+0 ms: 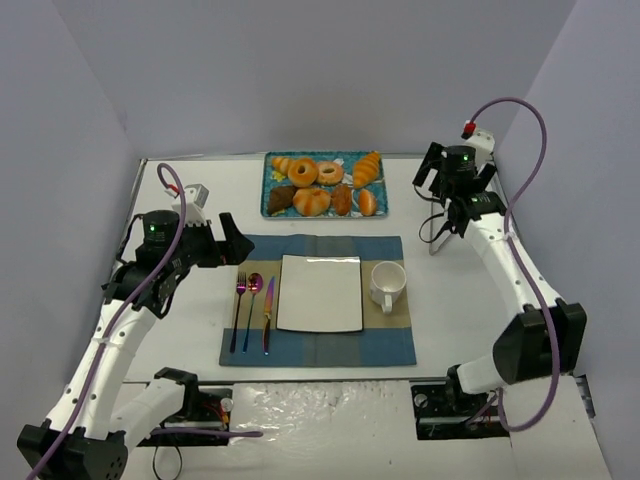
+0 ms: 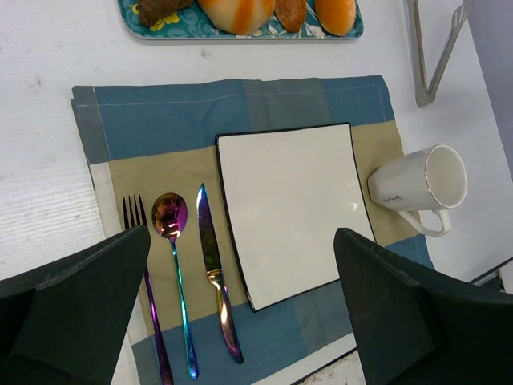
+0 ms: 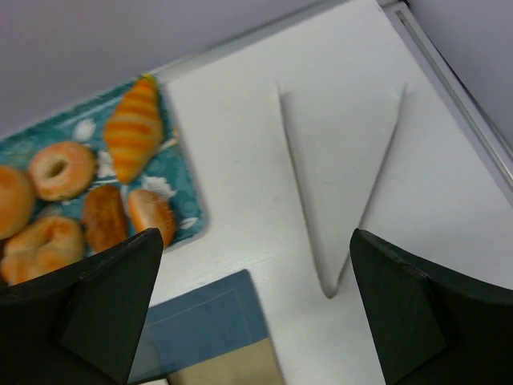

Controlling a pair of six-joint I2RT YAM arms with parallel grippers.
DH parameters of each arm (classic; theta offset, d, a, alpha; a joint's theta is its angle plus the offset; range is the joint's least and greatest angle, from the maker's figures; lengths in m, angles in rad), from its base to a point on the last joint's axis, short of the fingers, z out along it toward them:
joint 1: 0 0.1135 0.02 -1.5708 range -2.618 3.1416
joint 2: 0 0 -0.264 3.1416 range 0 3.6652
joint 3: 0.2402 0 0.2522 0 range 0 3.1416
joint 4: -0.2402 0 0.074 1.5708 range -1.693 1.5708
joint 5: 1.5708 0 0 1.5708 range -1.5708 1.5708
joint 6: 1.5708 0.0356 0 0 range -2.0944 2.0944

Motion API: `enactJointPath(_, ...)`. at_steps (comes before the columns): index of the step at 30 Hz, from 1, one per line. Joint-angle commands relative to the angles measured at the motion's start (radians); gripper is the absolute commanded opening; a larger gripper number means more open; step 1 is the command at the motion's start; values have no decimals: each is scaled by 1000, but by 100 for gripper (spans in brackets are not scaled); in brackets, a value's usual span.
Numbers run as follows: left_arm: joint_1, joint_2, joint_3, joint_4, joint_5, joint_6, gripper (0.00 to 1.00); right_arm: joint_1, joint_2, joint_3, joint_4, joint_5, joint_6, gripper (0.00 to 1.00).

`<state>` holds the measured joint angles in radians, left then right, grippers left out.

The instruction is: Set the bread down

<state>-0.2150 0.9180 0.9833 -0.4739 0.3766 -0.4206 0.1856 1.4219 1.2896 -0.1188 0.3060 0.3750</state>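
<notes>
Several pieces of bread lie on a teal patterned tray point(image 1: 272, 180) at the back of the table: a croissant point(image 1: 367, 168) point(image 3: 135, 128), a ring doughnut point(image 3: 58, 167), and rolls point(image 2: 240, 12). A square white plate point(image 1: 319, 292) point(image 2: 292, 208) sits bare on the blue and tan placemat point(image 1: 390, 345). My left gripper point(image 1: 228, 240) point(image 2: 240, 241) hangs open above the placemat's left side, holding nothing. My right gripper point(image 1: 452, 183) point(image 3: 256, 241) is open to the right of the tray, above metal tongs point(image 3: 337, 184), and is also empty.
A white mug point(image 1: 388, 283) point(image 2: 421, 186) stands to the right of the plate. An iridescent fork point(image 2: 148, 297), spoon point(image 2: 171, 220) and knife point(image 2: 210, 265) lie to its left. The tongs point(image 2: 437, 48) rest on the table near the right wall.
</notes>
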Motion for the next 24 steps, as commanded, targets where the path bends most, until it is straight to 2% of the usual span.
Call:
enactJointPath(1,-4,-13,11,52,13,13,97,-64,146,27,-9,-27,-3,100)
enactJointPath(10,-4,-16,12,55,21,11,97,-105,331,0,27,-9,-8,100)
enactJointPath(24,-4,-21,12,55,23,11,97,-112,437,2,33,30,-6,100)
